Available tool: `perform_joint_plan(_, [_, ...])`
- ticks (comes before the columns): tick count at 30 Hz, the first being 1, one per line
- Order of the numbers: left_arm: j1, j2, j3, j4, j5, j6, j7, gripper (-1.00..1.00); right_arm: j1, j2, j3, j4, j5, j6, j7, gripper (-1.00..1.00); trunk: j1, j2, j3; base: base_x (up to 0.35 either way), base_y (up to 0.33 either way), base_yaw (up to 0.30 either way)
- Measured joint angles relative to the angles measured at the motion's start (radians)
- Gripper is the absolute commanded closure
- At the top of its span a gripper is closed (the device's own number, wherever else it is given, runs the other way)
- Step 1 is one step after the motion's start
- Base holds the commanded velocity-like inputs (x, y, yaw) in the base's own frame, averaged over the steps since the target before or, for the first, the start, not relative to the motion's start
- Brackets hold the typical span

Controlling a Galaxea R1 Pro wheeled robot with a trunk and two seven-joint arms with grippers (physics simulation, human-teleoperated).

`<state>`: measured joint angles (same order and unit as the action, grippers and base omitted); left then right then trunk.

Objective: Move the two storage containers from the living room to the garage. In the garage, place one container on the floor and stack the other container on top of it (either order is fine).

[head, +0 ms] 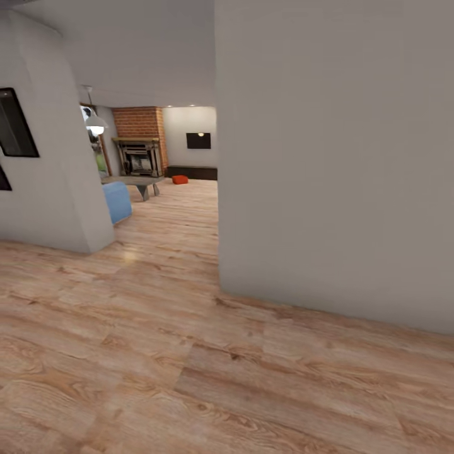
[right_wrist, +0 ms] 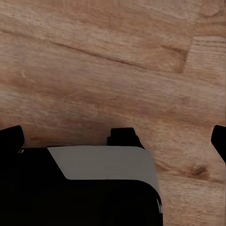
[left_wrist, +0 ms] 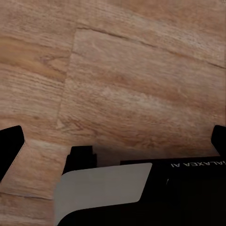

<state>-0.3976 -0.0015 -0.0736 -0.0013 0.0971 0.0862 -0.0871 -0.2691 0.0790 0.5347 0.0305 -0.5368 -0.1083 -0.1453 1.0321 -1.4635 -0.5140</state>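
Light wood plank floor [head: 189,378] is spread under a grey wall [head: 334,157] at 2 o'clock. At 11 o'clock the living room's brick chimney [head: 140,122] is seen, with one orange-red storage container [head: 180,180] on the floor. Left gripper [left_wrist: 115,141] and right gripper [right_wrist: 115,139] fingers are held apart, empty.

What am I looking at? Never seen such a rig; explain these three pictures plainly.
This is a simulated wheeled robot with two arms. The big picture comes from its head camera: a wood plank floor, a white wall close ahead, and beyond the opening a room with a brick fireplace, a black TV and one orange-red storage container far off on the floor. The other two come from wrist cameras facing the floor. The left hand and right hand are spread open, holding nothing.
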Motion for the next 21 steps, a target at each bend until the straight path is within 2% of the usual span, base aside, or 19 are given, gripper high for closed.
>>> perform_joint_plan(21, [0.0, 0.0, 0.0, 0.0, 0.0, 0.0, 0.0, -1.0, 0.0, 0.0, 0.0, 0.0, -0.001, -0.001, 0.0, -1.0, 0.0, 0.0, 0.0, 0.322, 0.0, 0.269])
